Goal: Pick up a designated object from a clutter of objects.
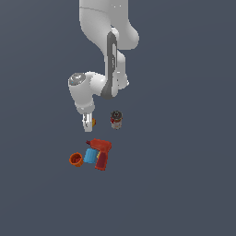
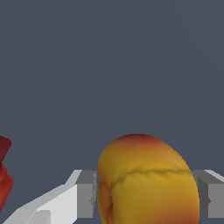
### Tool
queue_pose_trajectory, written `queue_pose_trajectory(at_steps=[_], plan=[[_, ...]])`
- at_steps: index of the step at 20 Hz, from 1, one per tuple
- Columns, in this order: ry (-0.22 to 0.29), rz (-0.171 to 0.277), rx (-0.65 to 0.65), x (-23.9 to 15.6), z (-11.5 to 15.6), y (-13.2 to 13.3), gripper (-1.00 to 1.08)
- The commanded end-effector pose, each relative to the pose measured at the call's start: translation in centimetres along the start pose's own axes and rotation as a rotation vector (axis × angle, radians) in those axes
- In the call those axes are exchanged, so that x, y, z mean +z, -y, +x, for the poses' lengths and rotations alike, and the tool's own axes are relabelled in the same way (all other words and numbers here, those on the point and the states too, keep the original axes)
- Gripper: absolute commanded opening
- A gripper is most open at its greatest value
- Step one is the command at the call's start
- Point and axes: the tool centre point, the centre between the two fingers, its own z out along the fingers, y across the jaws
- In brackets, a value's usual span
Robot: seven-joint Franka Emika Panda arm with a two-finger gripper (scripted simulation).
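Peach: the yellow-red peach [image 2: 146, 183] sits between the two fingers [image 2: 85, 194] in the wrist view; in the exterior view only a sliver of it [image 1: 93, 122] peeks out beside the gripper [image 1: 87, 123], at the 12 o'clock end of the clutter

Jaws: closed in around the peach, one finger at each flank, with no clear gap on either side; I judge them gripping or about to, but firm contact cannot be confirmed

Height: whether the peach rests on the surface [image 1: 184, 184] or is already lifted cannot be told

Risk, slip: the peach is round and smooth, and the pads meet it on curved sides, so a weak or off-centre squeeze could let it squirt out or roll away during the lift

Risk, depth: the fingers appear to hold the peach low on their length; if only the tips bite, a quick upward move may shake it loose

Risk, swing: a sideways move toward 3 o'clock could clip the can

Can: dark-topped can [image 1: 116, 120] stands upright, near the peach at 3 o'clock but apart from it

Drill: red drill [image 1: 101, 153] lies toward 6 o'clock, well apart; a red edge [image 2: 4, 179] shows in the wrist view

Block: blue block [image 1: 90, 156] touches the drill

Cup: orange cup [image 1: 76, 159] just beside the block

Way up: nothing hangs over the peach except the arm itself, so a straight rise looks unobstructed
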Motion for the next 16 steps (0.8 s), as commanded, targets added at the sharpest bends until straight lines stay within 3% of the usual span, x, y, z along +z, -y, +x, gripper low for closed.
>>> queue_pose_trajectory(at_steps=[1,16], plan=[[0.0,0.001,-0.001,-0.9,-0.8,0.7,-1.0],[-0.005,-0.001,0.002,-10.0,-9.2,7.5,-1.0]])
